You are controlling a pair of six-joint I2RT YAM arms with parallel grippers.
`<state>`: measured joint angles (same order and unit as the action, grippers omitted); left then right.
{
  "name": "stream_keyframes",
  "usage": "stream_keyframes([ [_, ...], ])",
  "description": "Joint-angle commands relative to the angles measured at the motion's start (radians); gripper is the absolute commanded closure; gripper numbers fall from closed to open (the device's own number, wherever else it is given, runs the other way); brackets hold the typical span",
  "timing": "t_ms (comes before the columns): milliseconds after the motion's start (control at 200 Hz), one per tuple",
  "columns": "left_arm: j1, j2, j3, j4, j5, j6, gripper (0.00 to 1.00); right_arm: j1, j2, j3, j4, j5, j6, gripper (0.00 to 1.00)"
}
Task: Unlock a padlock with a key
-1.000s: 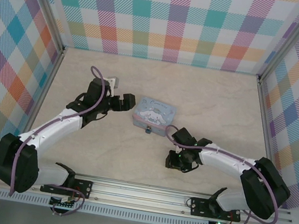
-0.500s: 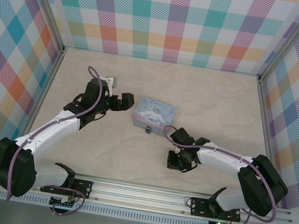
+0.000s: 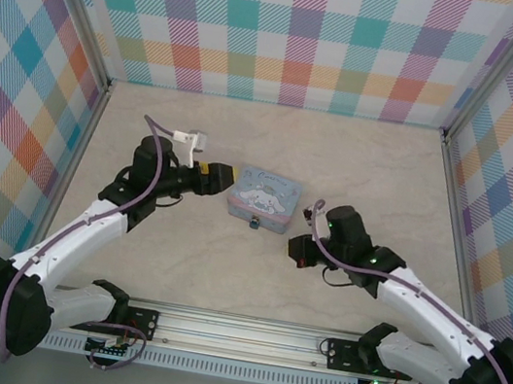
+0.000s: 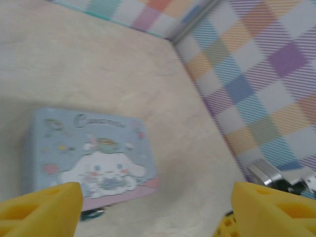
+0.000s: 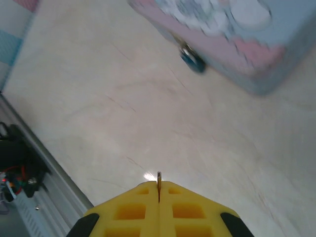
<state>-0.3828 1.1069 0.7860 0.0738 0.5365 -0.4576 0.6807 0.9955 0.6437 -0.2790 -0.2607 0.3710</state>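
The padlock [image 3: 255,221] is a tiny dark lock hanging at the front edge of the pale blue dog tin [image 3: 264,193]. In the right wrist view the padlock [image 5: 191,58] lies against the tin's pink side [image 5: 237,44]. My right gripper [image 5: 159,186] is shut on the key [image 5: 159,178], whose thin silvery tip pokes out between the yellow fingers. That gripper [image 3: 299,249] hovers right of the padlock, apart from it. My left gripper [image 3: 216,177] stands open beside the tin's left end. Its yellow fingers [image 4: 42,207] frame the tin [image 4: 89,153] and the padlock [image 4: 92,213].
Checked walls [image 3: 303,32] close in the beige table [image 3: 378,173] on three sides. A metal rail [image 3: 243,333] runs along the near edge, also seen as the rail [image 5: 44,197] in the right wrist view.
My right gripper has risen from the table front and swung up toward the tin with the key. The left gripper has edged closer to the tin's left end.
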Motion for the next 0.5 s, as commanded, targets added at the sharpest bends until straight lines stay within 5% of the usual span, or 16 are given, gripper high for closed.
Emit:
stream_keyframes([
  [0, -0.038, -0.029, -0.020, 0.170, 0.195, -0.032, 0.27, -0.015, -0.024, 0.032, 0.179, -0.172, -0.163, 0.97],
  [300, -0.132, -0.020, -0.034, 0.303, 0.267, -0.010, 0.46, -0.015, 0.074, 0.156, 0.326, -0.413, -0.219, 0.98],
  [495, -0.168, 0.028, -0.015, 0.318, 0.302, 0.002, 0.56, -0.015, 0.107, 0.200, 0.321, -0.439, -0.260, 0.98],
])
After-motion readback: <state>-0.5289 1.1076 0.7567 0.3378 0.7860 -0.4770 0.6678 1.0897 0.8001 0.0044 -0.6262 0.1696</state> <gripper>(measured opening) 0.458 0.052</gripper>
